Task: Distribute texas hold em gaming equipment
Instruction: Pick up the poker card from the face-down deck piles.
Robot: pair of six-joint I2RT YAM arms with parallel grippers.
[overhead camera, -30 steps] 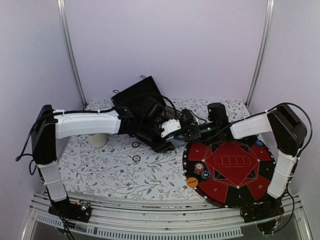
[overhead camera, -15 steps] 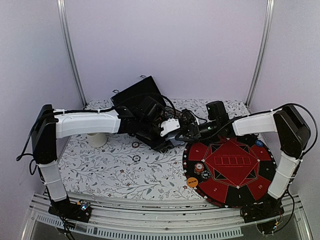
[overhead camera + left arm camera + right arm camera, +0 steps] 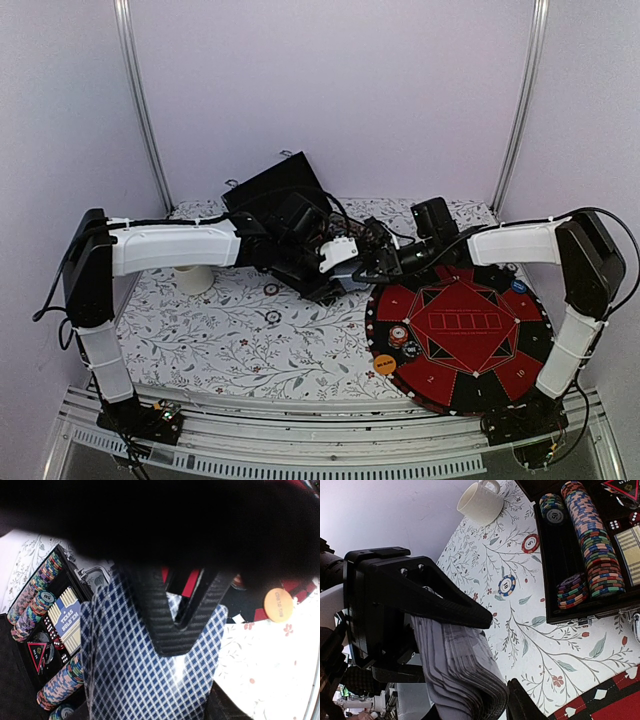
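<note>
My left gripper (image 3: 338,256) is shut on a deck of cards (image 3: 351,263) with blue-and-white checked backs (image 3: 135,680), held above the cloth beside the open black case (image 3: 292,232). My right gripper (image 3: 368,265) has reached in from the right. Its jaws straddle the deck's fanned end (image 3: 462,665), with one black finger (image 3: 175,630) lying on the top card. It looks open. Rows of multi-coloured chips (image 3: 592,540) and a boxed deck (image 3: 67,620) fill the case. An orange button (image 3: 385,365) and a few chips (image 3: 400,337) lie on the red-and-black poker mat (image 3: 465,335).
A cream cup (image 3: 193,280) stands at the left on the floral cloth. Two loose chips (image 3: 272,289) lie on the cloth in front of the case. A blue disc (image 3: 518,286) sits at the mat's far right edge. Purple walls enclose the table.
My right arm has barely moved, and its gripper is still at the deck. The left arm and the deck have barely moved.
</note>
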